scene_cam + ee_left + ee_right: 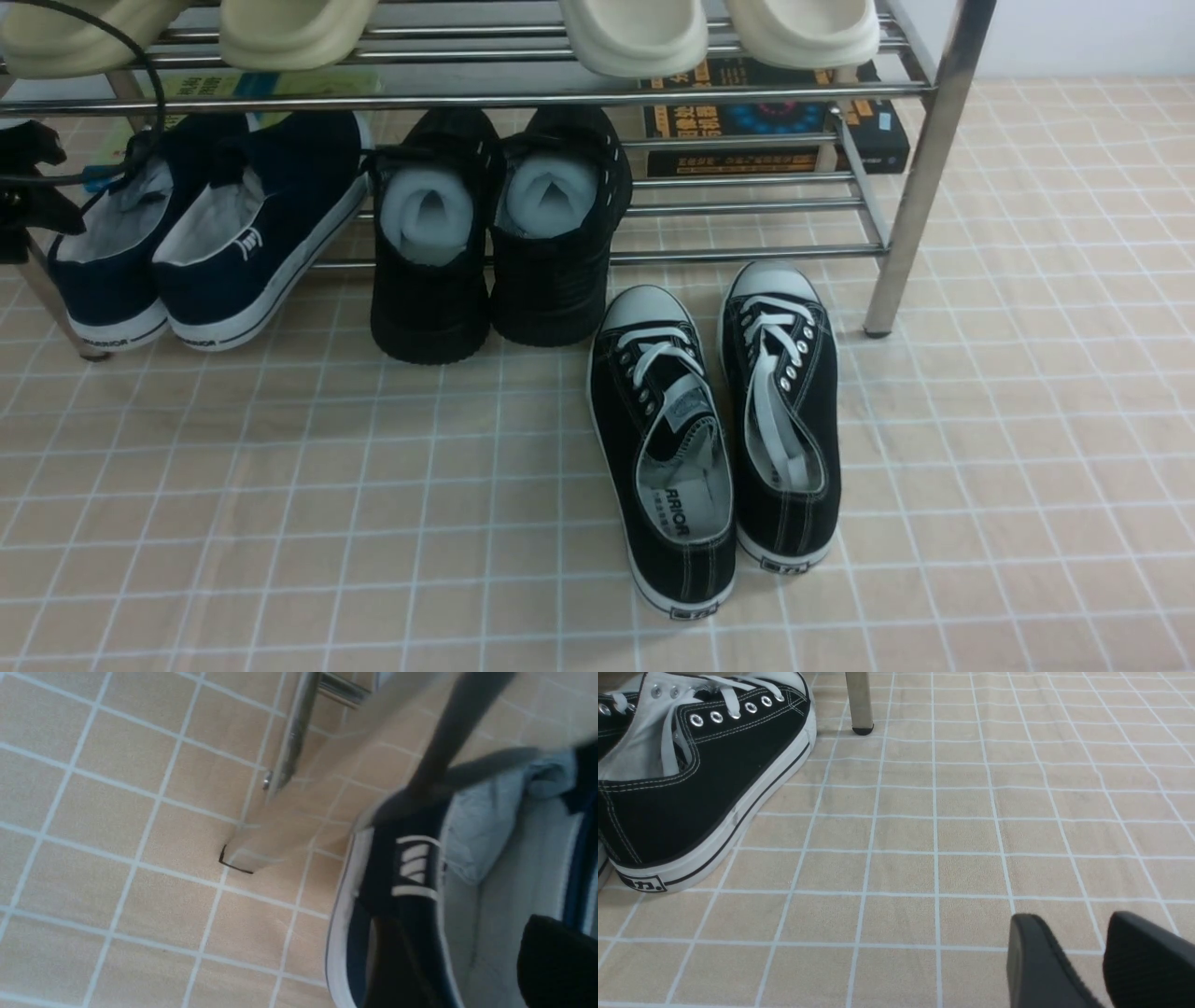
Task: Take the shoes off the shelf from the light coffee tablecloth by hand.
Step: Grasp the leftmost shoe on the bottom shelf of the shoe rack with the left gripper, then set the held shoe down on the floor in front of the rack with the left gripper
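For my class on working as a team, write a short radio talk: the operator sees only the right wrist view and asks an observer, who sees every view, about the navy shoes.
Operator: I see a laced sneaker and one foot of the rack. Where are the navy shoes?
Observer: At the rack's left end, on the lower tier, heels jutting out in front.
Operator: What stands next to them?
Observer: Two all-black shoes, just to their right, with pale stuffing inside.
Operator: And the left hand?
Observer: Open, its fingers apart over the left navy shoe.
Operator: Understood.
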`<state>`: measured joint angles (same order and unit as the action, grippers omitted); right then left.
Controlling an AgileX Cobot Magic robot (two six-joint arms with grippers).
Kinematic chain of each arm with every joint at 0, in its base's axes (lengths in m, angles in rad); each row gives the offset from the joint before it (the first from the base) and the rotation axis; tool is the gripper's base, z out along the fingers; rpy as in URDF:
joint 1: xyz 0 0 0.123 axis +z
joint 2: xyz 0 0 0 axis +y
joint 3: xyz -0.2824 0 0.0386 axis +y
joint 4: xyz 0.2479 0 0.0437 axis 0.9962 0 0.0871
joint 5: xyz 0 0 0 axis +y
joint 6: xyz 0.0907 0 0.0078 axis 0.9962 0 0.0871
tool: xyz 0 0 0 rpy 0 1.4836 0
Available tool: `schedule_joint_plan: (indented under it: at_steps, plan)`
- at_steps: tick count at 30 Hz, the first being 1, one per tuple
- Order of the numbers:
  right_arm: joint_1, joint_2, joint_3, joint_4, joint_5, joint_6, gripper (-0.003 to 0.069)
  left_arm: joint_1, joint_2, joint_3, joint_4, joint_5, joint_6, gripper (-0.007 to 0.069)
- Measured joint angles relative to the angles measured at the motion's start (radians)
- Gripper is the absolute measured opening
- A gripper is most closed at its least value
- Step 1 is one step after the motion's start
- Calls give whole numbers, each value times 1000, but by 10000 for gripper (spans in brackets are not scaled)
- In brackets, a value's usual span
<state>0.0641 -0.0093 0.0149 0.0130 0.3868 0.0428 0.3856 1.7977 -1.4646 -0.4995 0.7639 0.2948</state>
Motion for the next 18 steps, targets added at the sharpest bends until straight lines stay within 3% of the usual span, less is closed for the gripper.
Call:
schedule_joint_plan:
  at_steps: [4, 8, 10, 11, 13, 15, 18]
  plan:
    - [0, 0, 0, 0, 0, 0, 239, 0, 29, 0, -12, -8, 2, 388]
    - [0, 0, 0, 0, 0, 0, 239, 0, 54, 0, -14, -19, 5, 326]
    - [0, 0, 0, 0, 0, 0, 239, 0, 62, 0, -18, -7, -2, 232]
    - [0, 0, 0, 0, 0, 0, 239, 0, 62, 0, -19, -5, -2, 232]
    - [0, 0, 0, 0, 0, 0, 239, 0, 61, 0, -18, 7, -22, 99]
    - [0, 0, 0, 0, 0, 0, 239, 0, 54, 0, -8, 19, -37, 51]
    - [0, 0, 0, 0, 0, 0, 239, 0, 21, 0, 30, 59, -74, 47]
